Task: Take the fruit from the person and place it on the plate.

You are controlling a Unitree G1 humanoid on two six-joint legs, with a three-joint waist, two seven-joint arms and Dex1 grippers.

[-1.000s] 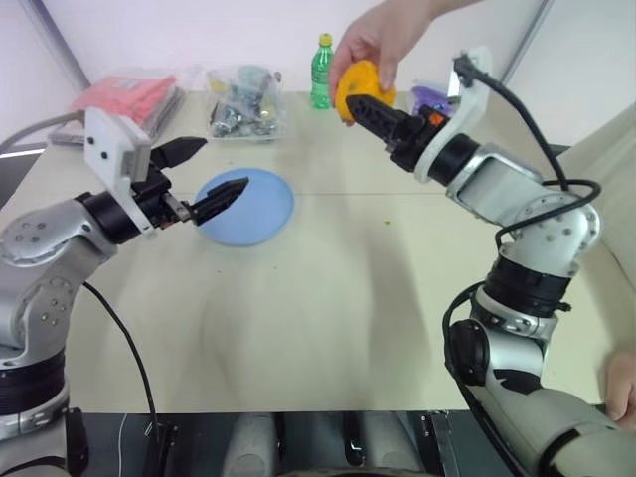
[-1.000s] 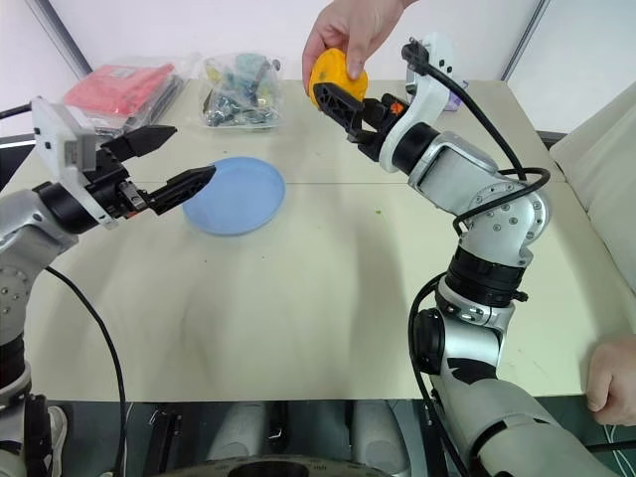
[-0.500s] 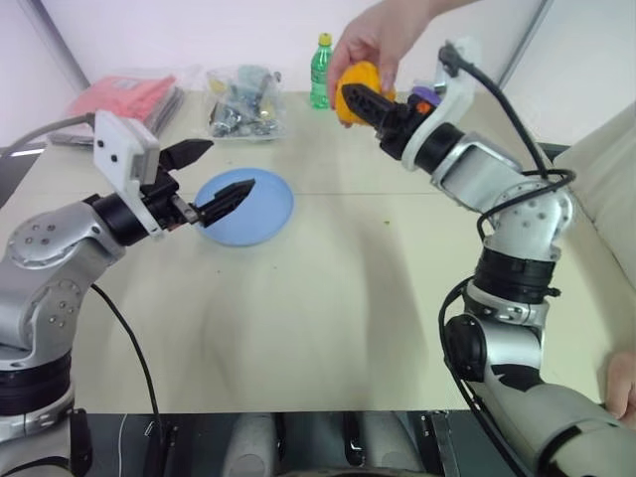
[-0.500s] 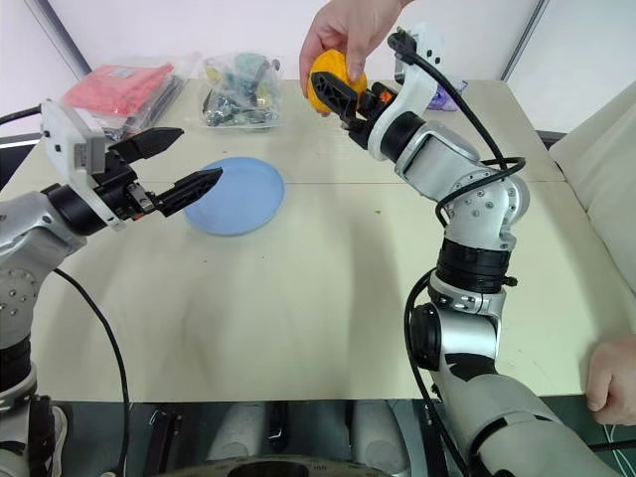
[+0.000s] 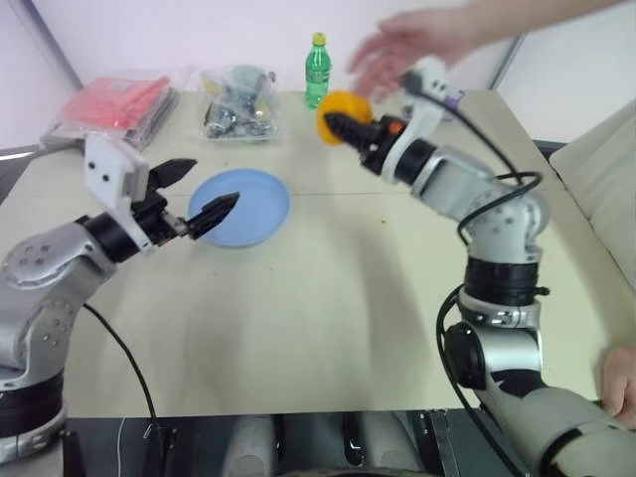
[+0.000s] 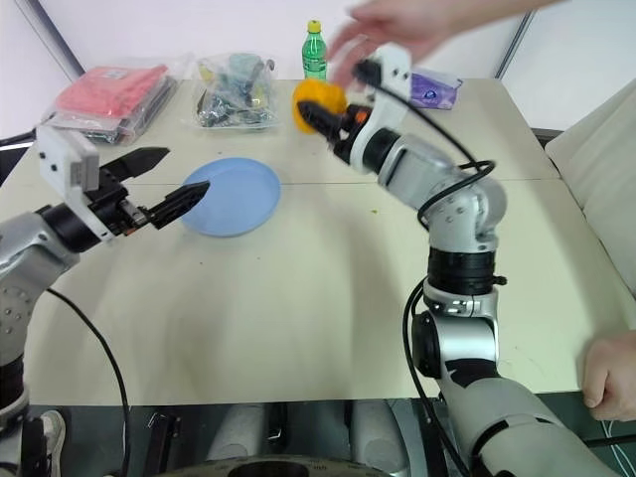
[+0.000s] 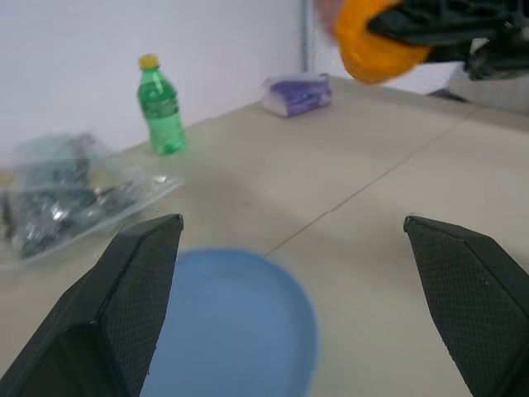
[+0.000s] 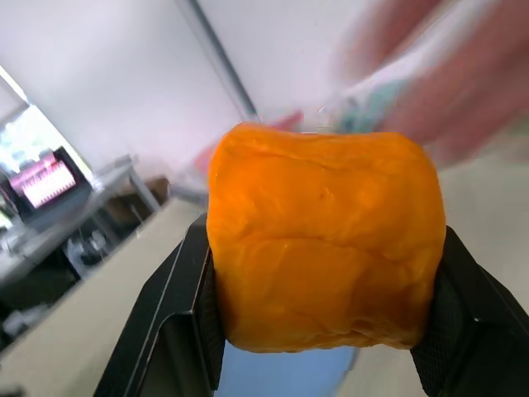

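The right gripper [image 5: 336, 124] sits in the upper middle of the head view, its two black fingers clamped on the fruit [image 5: 338, 104], which bulges squashed between them in the right wrist view [image 8: 324, 248]. The orange ball is held in the air above the far part of the table [image 5: 328, 318], up and to the right of the plate [image 5: 243, 207], not over it. Just above and to the right of the fruit the person's hand [image 5: 412, 45] is a blur at the top of the frame, fingers spread and clear of the fruit. Left of centre, the left gripper [image 5: 196, 194] hangs with its fingers wide apart and nothing between them, its lower tip over the near left edge of the light-blue plate. Along the far edge of the table stand a green bottle [image 5: 317, 72], a clear bag of small parts [image 5: 238, 104], a red packet [image 5: 114, 99] at the upper left, and a purple packet [image 6: 429, 87].
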